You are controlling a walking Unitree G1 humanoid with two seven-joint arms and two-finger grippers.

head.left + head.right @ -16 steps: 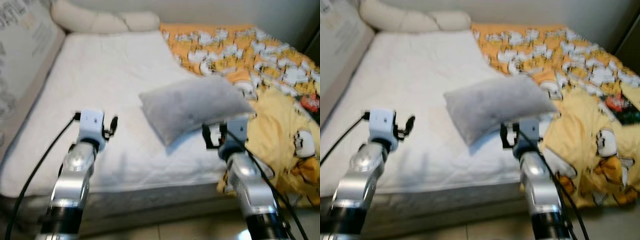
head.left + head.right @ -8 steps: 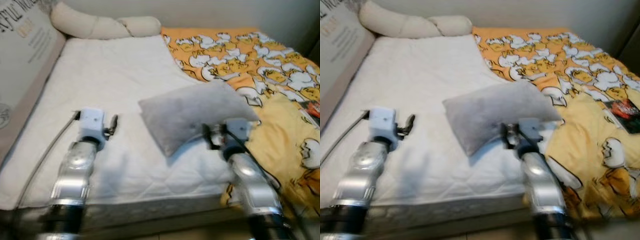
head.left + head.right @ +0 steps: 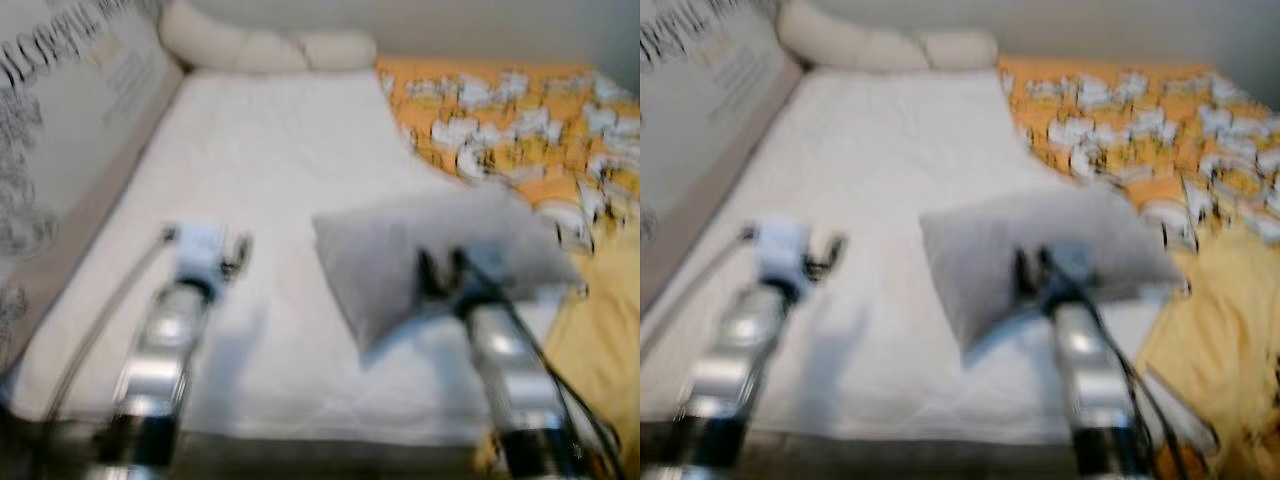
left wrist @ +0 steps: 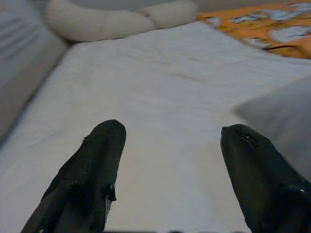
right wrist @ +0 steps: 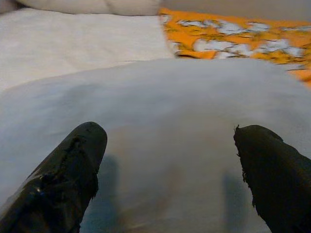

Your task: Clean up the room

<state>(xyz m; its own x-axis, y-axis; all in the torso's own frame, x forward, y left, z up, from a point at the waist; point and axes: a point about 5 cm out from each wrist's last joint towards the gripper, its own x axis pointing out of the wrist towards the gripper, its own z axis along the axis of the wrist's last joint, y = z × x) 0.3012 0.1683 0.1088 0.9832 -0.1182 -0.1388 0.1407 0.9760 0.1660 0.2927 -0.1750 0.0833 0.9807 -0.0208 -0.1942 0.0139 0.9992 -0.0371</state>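
A grey pillow (image 3: 440, 250) lies askew on the white mattress (image 3: 270, 170). My right gripper (image 5: 170, 145) hovers just over the pillow's near side, open, with the grey fabric (image 5: 165, 107) spread between its two black fingers. My left gripper (image 4: 170, 141) is open above bare white sheet, to the left of the pillow, whose corner (image 4: 282, 116) shows beside one finger. An orange and yellow duvet with white cartoon prints (image 3: 530, 120) covers the bed's right side. The eye views are blurred.
A long cream bolster (image 3: 260, 45) lies at the head of the bed. A padded side panel with printed lettering (image 3: 60, 130) runs along the left. The mattress's near edge (image 3: 300, 440) is just before me.
The whole view has shifted as I moved closer and to the left. My right gripper now reaches over the pillow's near side. The left gripper is still over the sheet.
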